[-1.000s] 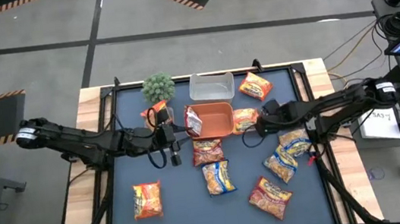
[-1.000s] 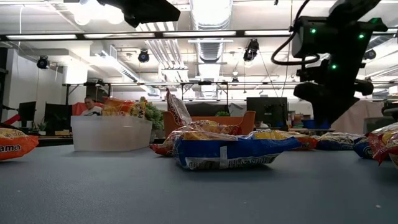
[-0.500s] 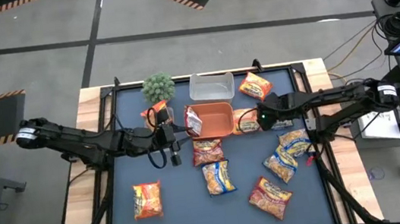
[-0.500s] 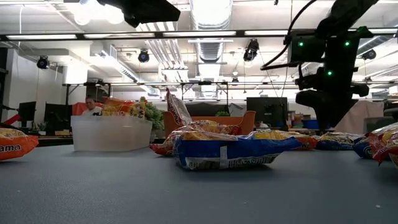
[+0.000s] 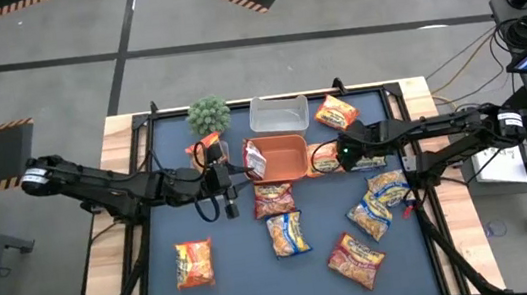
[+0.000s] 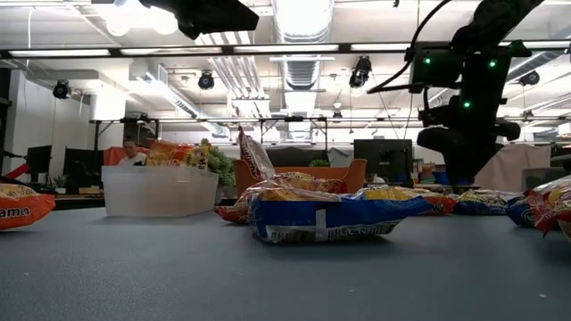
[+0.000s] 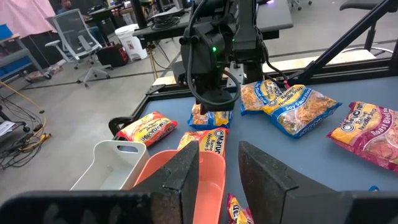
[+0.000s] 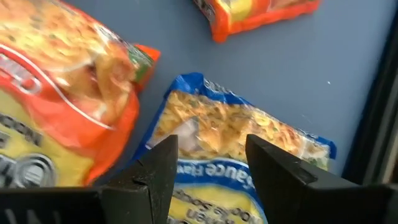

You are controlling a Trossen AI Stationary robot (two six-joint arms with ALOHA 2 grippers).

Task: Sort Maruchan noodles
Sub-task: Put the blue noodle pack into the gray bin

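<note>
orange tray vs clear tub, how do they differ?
The orange tray is opaque orange; the clear tub is see-through. The orange tray has a red noodle packet leaning inside; nothing shows in the clear tub. The clear tub sits farther back on the table. Both are open-topped, rectangular, upright containers.

From my left wrist camera I can read "Soy Sauce Flavor" on the blue-and-yellow packet [image 7: 292, 107] and "Roast Beef" on the red packet [image 7: 367, 130] beside it. On the orange packet [image 7: 146, 129] near the clear tub [image 7: 109, 163] I see part of the brand, "Maruchan". The low camera gives only the letters "ama" on an orange packet at the edge [image 6: 22, 212].
</note>
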